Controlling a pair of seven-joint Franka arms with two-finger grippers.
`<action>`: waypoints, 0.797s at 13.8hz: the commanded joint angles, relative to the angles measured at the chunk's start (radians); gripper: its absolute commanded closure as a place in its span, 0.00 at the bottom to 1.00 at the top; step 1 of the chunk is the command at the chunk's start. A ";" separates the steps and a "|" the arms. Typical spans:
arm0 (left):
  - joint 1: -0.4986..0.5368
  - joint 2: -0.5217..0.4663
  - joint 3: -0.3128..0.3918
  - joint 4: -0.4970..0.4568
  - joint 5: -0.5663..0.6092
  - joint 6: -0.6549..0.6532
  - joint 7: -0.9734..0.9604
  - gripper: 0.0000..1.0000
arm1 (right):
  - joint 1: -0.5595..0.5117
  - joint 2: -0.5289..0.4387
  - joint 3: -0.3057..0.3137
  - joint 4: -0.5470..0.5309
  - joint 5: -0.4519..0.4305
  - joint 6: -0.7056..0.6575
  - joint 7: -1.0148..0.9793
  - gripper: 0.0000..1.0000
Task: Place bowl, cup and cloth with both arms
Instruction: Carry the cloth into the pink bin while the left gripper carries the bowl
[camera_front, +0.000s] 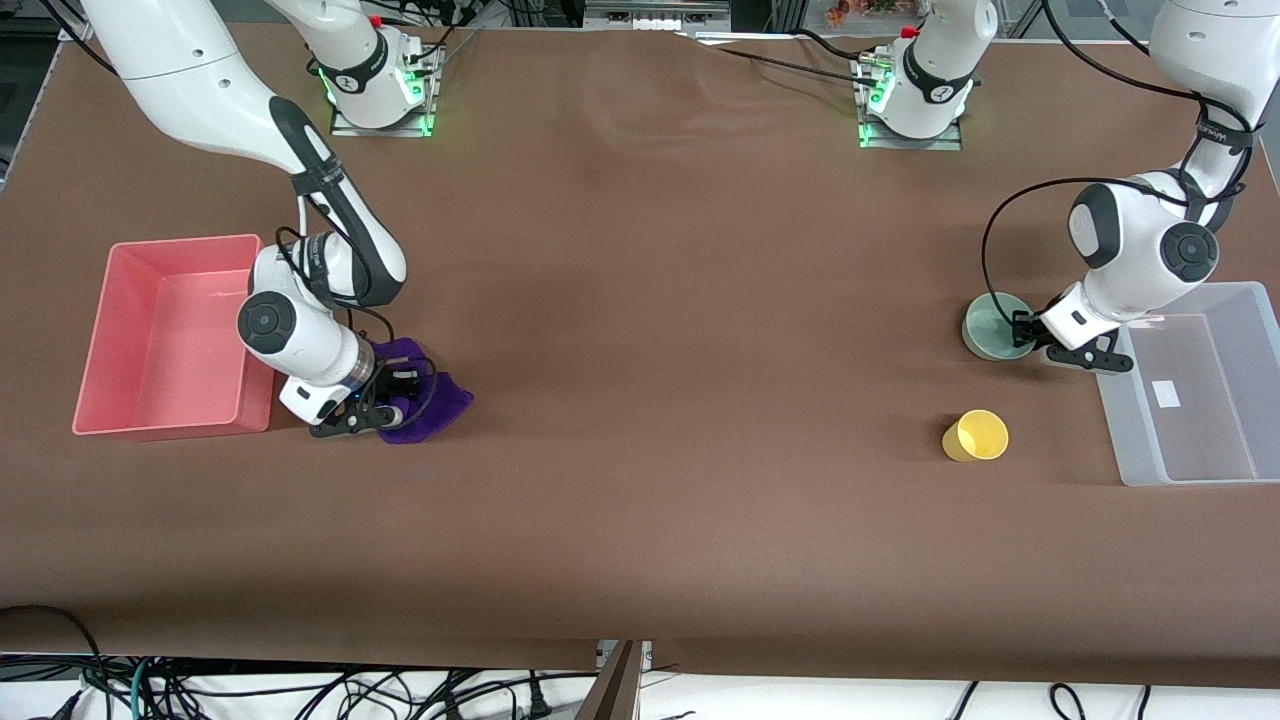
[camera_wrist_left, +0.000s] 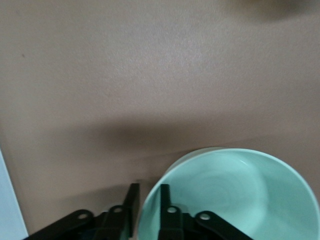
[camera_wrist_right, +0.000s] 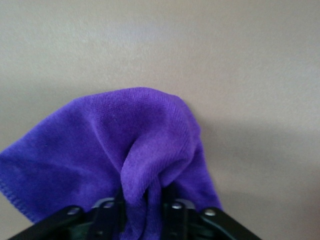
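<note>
The right gripper (camera_wrist_right: 142, 212) is closing on a fold of the purple cloth (camera_wrist_right: 115, 150), which lies on the table beside the pink bin (camera_front: 165, 340) at the right arm's end. The left gripper (camera_wrist_left: 147, 207) is closing on the rim of the green bowl (camera_wrist_left: 240, 195) beside the clear bin (camera_front: 1195, 400). The yellow cup (camera_front: 975, 436) stands near the bowl, closer to the front camera.
</note>
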 joint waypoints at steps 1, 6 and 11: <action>0.012 -0.036 -0.012 -0.002 0.011 -0.021 0.020 1.00 | -0.009 -0.042 0.001 0.016 -0.001 -0.048 -0.016 1.00; 0.011 -0.165 -0.041 0.109 -0.001 -0.303 0.034 1.00 | -0.033 -0.088 -0.057 0.252 0.002 -0.436 -0.178 1.00; 0.060 -0.121 -0.031 0.487 0.000 -0.709 0.201 1.00 | -0.076 -0.116 -0.170 0.574 0.002 -0.965 -0.397 1.00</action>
